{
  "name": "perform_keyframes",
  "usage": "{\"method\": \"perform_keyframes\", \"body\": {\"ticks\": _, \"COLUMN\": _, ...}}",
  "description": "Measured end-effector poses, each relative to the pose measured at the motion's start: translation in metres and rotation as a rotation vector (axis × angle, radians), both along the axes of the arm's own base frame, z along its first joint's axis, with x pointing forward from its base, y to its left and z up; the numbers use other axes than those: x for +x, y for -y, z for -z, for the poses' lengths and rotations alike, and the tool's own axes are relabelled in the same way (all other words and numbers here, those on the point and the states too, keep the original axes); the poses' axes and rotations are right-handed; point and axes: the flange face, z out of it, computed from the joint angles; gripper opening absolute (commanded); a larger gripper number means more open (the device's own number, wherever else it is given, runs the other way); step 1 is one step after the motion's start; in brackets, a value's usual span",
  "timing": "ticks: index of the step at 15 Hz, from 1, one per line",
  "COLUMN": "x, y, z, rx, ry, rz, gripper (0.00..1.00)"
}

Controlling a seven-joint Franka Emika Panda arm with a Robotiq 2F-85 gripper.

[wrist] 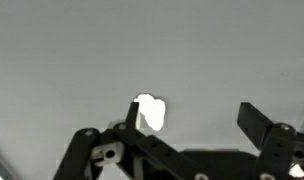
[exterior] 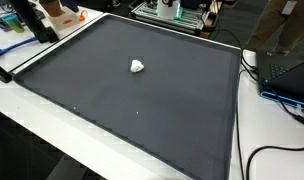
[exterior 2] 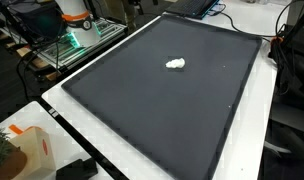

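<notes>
A small white crumpled lump [exterior: 138, 66] lies near the middle of a large dark grey mat [exterior: 112, 100], and shows in both exterior views [exterior 2: 176, 64]. In the wrist view my gripper [wrist: 195, 116] is open, with its two black fingers spread wide and nothing between them. The white lump [wrist: 150, 112] appears just inside the left-hand finger in the picture, lying on the mat below [wrist: 142, 50]. The gripper itself shows only at the top edge of the second exterior view, and is well above the height of the mat.
The mat [exterior 2: 162, 110] covers most of a white table [exterior: 32, 130]. A laptop and cables [exterior: 287, 75] sit at one side. An orange and white object [exterior 2: 27, 150] and a plant stand at a corner. Lit equipment [exterior 2: 77, 35] stands beyond the table.
</notes>
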Motion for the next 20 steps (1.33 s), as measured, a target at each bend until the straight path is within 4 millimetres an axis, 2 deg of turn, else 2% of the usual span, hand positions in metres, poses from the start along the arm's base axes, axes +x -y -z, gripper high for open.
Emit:
{"method": "perform_keyframes", "body": {"ticks": 2, "x": 0.005, "y": -0.008, "z": 0.003, "rx": -0.001, "ry": 0.006, "rz": -0.006, "gripper": 1.0}}
{"method": "perform_keyframes", "body": {"ticks": 7, "x": 0.008, "y": 0.0, "z": -0.003, "rx": 0.011, "ry": 0.023, "rz": 0.006, "gripper": 1.0}}
{"method": "perform_keyframes", "body": {"ticks": 9, "x": 0.018, "y": -0.001, "z": -0.005, "rx": 0.01, "ry": 0.111, "rz": 0.017, "gripper": 1.0}}
{"method": "perform_keyframes", "body": {"ticks": 11, "x": 0.031, "y": 0.0, "z": 0.001, "rx": 0.014, "ry": 0.205, "rz": 0.028, "gripper": 1.0}}
{"method": "perform_keyframes", "body": {"ticks": 13, "x": 0.044, "y": 0.005, "z": 0.016, "rx": 0.015, "ry": 0.279, "rz": 0.025, "gripper": 1.0}}
{"method": "perform_keyframes", "body": {"ticks": 15, "x": 0.053, "y": 0.014, "z": 0.04, "rx": 0.02, "ry": 0.325, "rz": 0.034, "gripper": 1.0}}
{"method": "perform_keyframes", "body": {"ticks": 20, "x": 0.056, "y": 0.023, "z": 0.115, "rx": 0.023, "ry": 0.366, "rz": 0.014, "gripper": 1.0}}
